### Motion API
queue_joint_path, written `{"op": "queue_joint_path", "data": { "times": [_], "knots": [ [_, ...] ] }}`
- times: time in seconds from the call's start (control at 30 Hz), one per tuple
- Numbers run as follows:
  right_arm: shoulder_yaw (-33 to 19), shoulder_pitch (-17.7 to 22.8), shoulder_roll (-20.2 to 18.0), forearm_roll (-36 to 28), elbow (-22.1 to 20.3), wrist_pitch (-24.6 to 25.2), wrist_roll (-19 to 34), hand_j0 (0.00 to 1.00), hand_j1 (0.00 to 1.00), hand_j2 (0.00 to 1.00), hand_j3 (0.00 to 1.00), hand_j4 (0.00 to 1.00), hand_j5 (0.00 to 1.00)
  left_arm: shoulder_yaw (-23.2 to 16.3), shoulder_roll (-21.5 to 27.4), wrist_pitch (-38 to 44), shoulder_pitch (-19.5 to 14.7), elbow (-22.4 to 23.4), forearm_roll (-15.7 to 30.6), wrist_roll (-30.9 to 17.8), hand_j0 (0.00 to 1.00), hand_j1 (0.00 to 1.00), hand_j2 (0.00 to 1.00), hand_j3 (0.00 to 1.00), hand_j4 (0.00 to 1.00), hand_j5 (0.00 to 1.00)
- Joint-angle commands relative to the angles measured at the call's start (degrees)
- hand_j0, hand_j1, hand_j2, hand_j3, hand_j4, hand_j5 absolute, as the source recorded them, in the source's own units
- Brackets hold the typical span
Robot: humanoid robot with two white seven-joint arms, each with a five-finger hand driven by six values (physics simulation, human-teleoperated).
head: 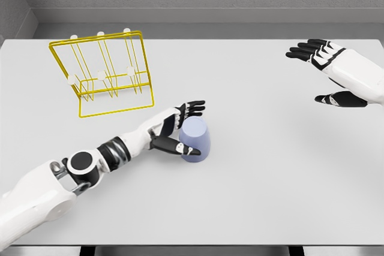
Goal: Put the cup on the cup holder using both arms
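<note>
Near the middle of the frame, slightly left and low: a pale lavender cup [195,139], mouth down on the white table [270,196]. Pressed against its left side, the left hand [174,127], arm reaching in from the lower left corner. Thumb [170,145] laid across the cup's lower front, black fingers [193,108] extended past its upper rear edge; a loose, open cradle rather than a closed grasp, cup touched but not lifted off the surface.

In the upper left, well apart from the cup: a yellow wire cup holder [108,73], tilted back, with rounded white-tipped pegs along its rods. Nothing hung on it.

At the upper right edge: the right hand [327,67], above the table, fingers spread and pointing left, thumb [339,99] held lower and apart. Released, holding nothing, far from both cup and holder.
</note>
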Motion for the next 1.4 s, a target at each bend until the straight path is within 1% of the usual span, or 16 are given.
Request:
{"op": "queue_joint_path", "data": {
  "times": [0.0, 0.2, 0.27, 0.3, 0.33, 0.37, 0.43, 0.47, 0.5, 0.6, 0.8, 1.07, 1.23, 1.37],
  "knots": [
    [-0.01, 0.00, 0.03, -0.40, -0.02, 0.14, -0.04, 1.00, 1.00, 1.00, 1.00, 1.00, 1.00, -0.05, -0.24, 0.00, 0.00, 0.16, 0.01, -0.01, 1.00, 1.00, 1.00, 1.00, 1.00, 1.00],
    [-0.01, 0.00, -0.06, -0.40, -0.03, 0.14, -0.04, 1.00, 1.00, 1.00, 1.00, 1.00, 1.00, -0.84, -1.03, 0.08, 0.00, 0.34, 0.01, -0.01, 1.00, 1.00, 1.00, 1.00, 1.00, 1.00],
    [-0.01, 0.00, -0.06, -0.40, -0.02, 0.14, -0.04, 1.00, 1.00, 1.00, 1.00, 1.00, 1.00, -0.84, -1.12, 0.00, -0.09, 1.13, 0.10, -0.01, 1.00, 1.00, 1.00, 1.00, 1.00, 1.00],
    [-0.01, 0.00, 0.03, -0.40, -0.02, 0.14, -0.04, 1.00, 1.00, 1.00, 1.00, 1.00, 1.00, -0.84, -1.12, 0.00, 0.00, 1.31, 0.36, -0.01, 0.95, 0.95, 0.95, 0.95, 0.95, 0.95],
    [-0.01, 0.00, -0.06, -0.40, -0.03, 0.14, -0.04, 1.00, 1.00, 1.00, 1.00, 1.00, 1.00, -0.84, -1.12, 0.00, -0.09, 1.31, 0.36, 0.08, 0.92, 0.92, 0.92, 0.92, 0.92, 0.92],
    [-0.01, 0.00, 0.03, -0.40, -0.02, 0.14, -0.04, 1.00, 1.00, 1.00, 1.00, 1.00, 1.00, -0.66, -1.12, -0.09, -0.09, 1.48, 0.54, 0.08, 0.81, 0.81, 0.81, 0.81, 0.81, 0.81],
    [-0.01, 0.00, -0.06, -0.40, -0.02, 0.14, -0.04, 1.00, 1.00, 1.00, 1.00, 1.00, 1.00, -0.66, -1.12, -0.27, -0.09, 1.92, 1.77, 0.08, 0.68, 0.68, 0.68, 0.68, 0.68, 0.68],
    [-0.01, 0.00, -0.06, -0.40, -0.02, 0.14, -0.04, 1.00, 1.00, 1.00, 1.00, 1.00, 1.00, -0.66, -1.12, -0.27, -0.09, 1.92, 1.86, 0.08, 0.65, 0.65, 0.65, 0.65, 0.65, 0.65],
    [-0.10, 0.00, 0.03, -0.40, -0.02, 0.14, -0.04, 1.00, 1.00, 1.00, 1.00, 1.00, 1.00, -0.57, -1.65, -0.53, 0.00, 2.10, 1.86, 0.08, 0.59, 0.59, 0.59, 0.59, 0.59, 0.59],
    [-0.10, 0.00, -0.06, -0.40, -0.02, 0.14, -0.04, 1.00, 1.00, 1.00, 1.00, 1.00, 1.00, -0.57, -1.65, -0.62, -0.09, 2.10, 1.95, 0.17, 0.53, 0.53, 0.53, 0.53, 0.53, 0.53],
    [-0.01, 0.00, -0.06, -0.40, -0.02, 0.14, -0.04, 1.00, 1.00, 1.00, 1.00, 1.00, 1.00, -0.31, -1.56, -1.67, 0.00, 1.92, 1.95, 0.43, 0.54, 0.54, 0.54, 0.54, 0.54, 0.54],
    [-0.01, 0.00, 0.03, -0.40, -0.11, 0.14, -0.04, 1.00, 1.00, 1.00, 1.00, 1.00, 1.00, 1.10, -0.95, -1.94, 0.09, 0.16, 2.39, 0.43, 0.54, 0.54, 0.54, 0.54, 0.54, 0.54],
    [-0.01, 0.00, 0.03, -0.40, -0.11, 0.14, -0.04, 1.00, 1.00, 1.00, 1.00, 1.00, 1.00, 2.06, 0.46, -1.94, 0.09, -3.09, 2.39, 0.43, 0.55, 0.55, 0.55, 0.55, 0.55, 0.55],
    [-0.01, 0.00, 0.03, -0.40, -0.11, 0.14, -0.04, 1.00, 1.00, 1.00, 1.00, 1.00, 1.00, 3.12, 4.06, -1.94, 0.26, -6.69, 2.47, 0.43, 0.56, 0.56, 0.56, 0.56, 0.56, 0.56]
  ]
}}
